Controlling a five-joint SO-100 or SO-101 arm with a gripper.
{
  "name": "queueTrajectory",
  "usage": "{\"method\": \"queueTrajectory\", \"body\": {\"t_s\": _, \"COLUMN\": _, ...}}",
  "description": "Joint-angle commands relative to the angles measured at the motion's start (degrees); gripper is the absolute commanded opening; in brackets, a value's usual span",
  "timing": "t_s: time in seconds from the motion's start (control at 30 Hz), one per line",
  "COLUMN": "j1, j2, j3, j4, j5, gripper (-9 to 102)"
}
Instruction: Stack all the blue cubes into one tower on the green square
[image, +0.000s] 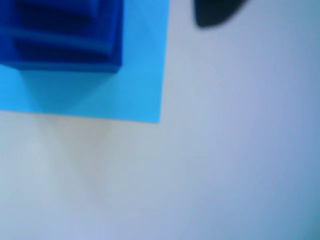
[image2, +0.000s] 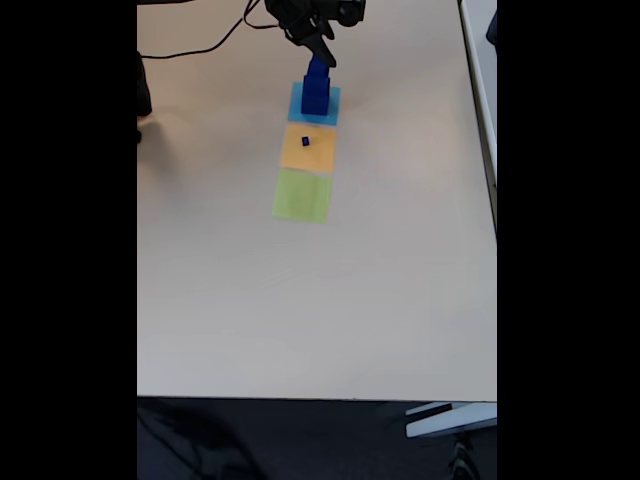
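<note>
The black tool (image2: 322, 52) hovers at the stepped dark blue cube tower's (image2: 315, 88) top near the desk's (image2: 400, 280) far edge; whether it grips, I cannot tell. The tower stands on the flat light-blue square (image2: 296, 108), one tiny dark blue cube (image2: 305, 141) on the orange square (image2: 300, 155), the pale green square (image2: 301, 195) bare. Probably lift only the topmost cube, straight up.

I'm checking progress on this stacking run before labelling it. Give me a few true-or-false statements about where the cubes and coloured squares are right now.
1. The tower of blue cubes stands on the light-blue square. True.
2. The green square carries a stack of cubes. False: it is bare.
3. One tiny blue cube sits alone on the orange square. True.
4. In the fixed view the three flat squares lie scattered far apart. False: they form one row, edge to edge, light-blue, orange, green.
5. The gripper is over the green square. False: it is at the top of the tower, by the table's far edge.
</note>
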Motion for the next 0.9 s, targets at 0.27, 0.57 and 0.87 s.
{"method": "queueTrajectory", "body": {"t_s": 0.27, "j1": 1.3, "j2": 4.2, "j3": 1.2, "j4": -2.0, "j5": -2.3, "gripper": 23}}
{"method": "queueTrajectory", "body": {"t_s": 0.57, "j1": 1.8, "j2": 5.4, "j3": 2.9, "j4": -2.1, "j5": -3.9, "gripper": 21}}
{"method": "queueTrajectory", "body": {"t_s": 0.87, "j1": 2.3, "j2": 6.1, "j3": 3.5, "j4": -1.8, "j5": -5.1, "gripper": 18}}
